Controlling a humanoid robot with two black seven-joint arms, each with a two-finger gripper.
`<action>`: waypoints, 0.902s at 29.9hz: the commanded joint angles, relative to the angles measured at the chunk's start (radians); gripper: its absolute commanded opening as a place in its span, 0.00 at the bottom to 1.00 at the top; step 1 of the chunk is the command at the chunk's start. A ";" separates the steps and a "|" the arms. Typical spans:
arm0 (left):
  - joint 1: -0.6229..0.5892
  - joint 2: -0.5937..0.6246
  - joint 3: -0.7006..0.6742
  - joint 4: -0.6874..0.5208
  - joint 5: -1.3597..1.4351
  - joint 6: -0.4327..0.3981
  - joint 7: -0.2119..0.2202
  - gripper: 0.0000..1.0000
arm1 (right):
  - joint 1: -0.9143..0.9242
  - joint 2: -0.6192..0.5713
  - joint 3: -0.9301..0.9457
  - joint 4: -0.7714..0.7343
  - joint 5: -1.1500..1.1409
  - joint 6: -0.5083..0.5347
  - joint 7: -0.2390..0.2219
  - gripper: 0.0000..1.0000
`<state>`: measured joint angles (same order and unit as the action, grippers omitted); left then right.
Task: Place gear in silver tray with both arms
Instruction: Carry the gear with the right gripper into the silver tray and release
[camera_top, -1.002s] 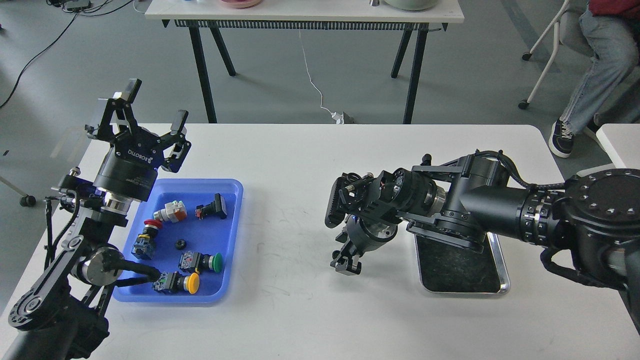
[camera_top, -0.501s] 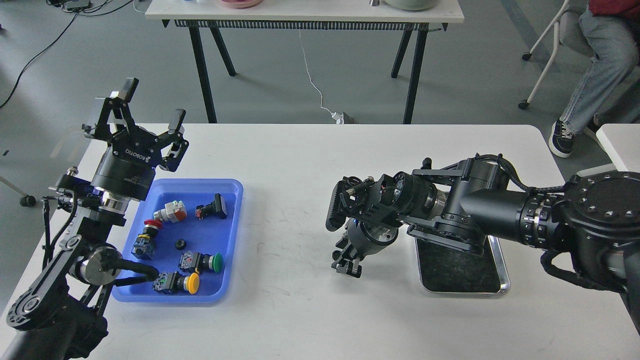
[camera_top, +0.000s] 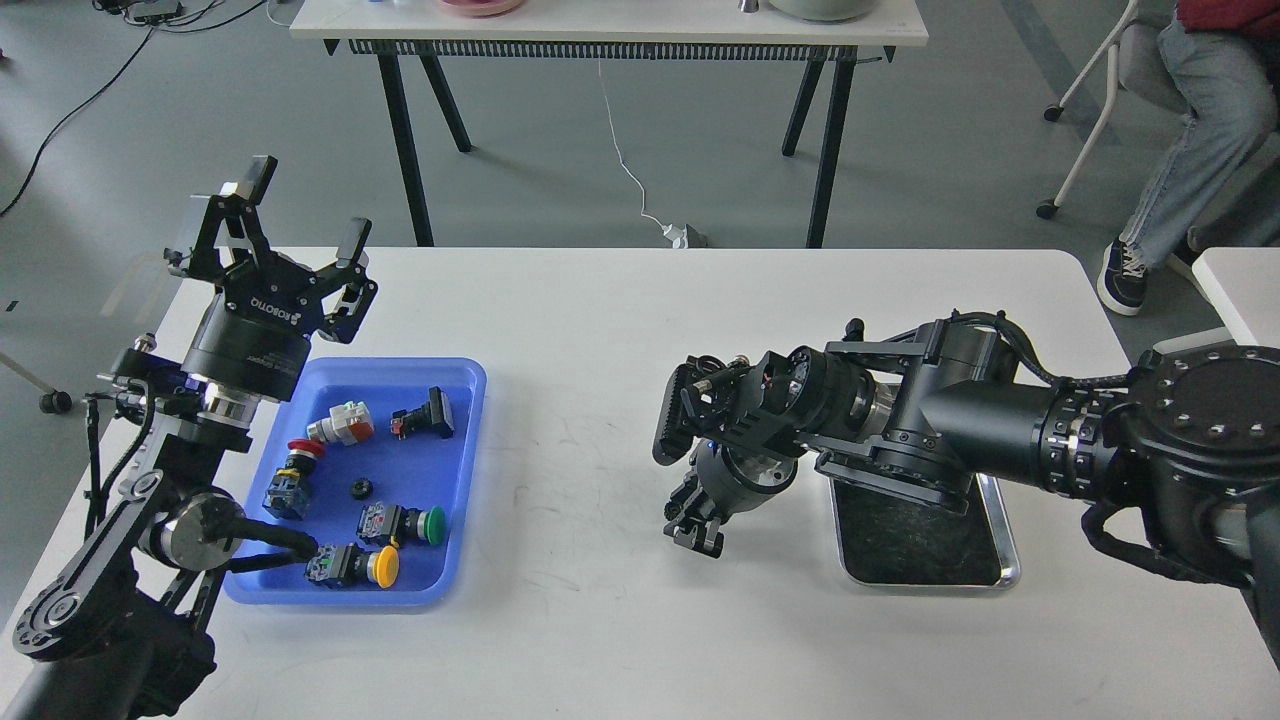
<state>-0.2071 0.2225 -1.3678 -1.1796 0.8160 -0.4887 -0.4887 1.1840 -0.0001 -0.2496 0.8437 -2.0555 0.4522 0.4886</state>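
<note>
Right jaws (camera_top: 697, 520) hang just left of the silver tray (camera_top: 1000, 560).

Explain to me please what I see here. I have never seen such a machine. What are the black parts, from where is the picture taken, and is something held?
The camera sits on the robot's head and looks down at a white table. The black parts are its two arms. The left gripper is raised above the table's left edge, its two fingers spread open and empty. The right gripper points down to the table, beside the silver tray; it is too dark to tell whether it is open. The arm partly covers that tray; the part that shows is empty. On the left, a blue tray holds push buttons and a small black gear. Nothing is seen held.
</note>
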 joint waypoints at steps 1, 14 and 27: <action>-0.002 0.001 0.000 0.000 0.000 0.000 0.000 0.99 | 0.000 0.000 0.000 0.000 0.000 0.000 0.000 0.15; -0.002 0.008 0.000 0.000 0.002 0.000 0.000 0.99 | 0.045 0.000 0.013 0.024 0.000 -0.003 0.000 0.02; -0.006 -0.002 0.000 0.000 0.002 0.000 0.000 0.99 | 0.131 -0.506 0.111 0.305 0.000 -0.027 0.000 0.03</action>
<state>-0.2112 0.2257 -1.3684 -1.1796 0.8168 -0.4887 -0.4885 1.3249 -0.3803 -0.1650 1.1214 -2.0539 0.4238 0.4887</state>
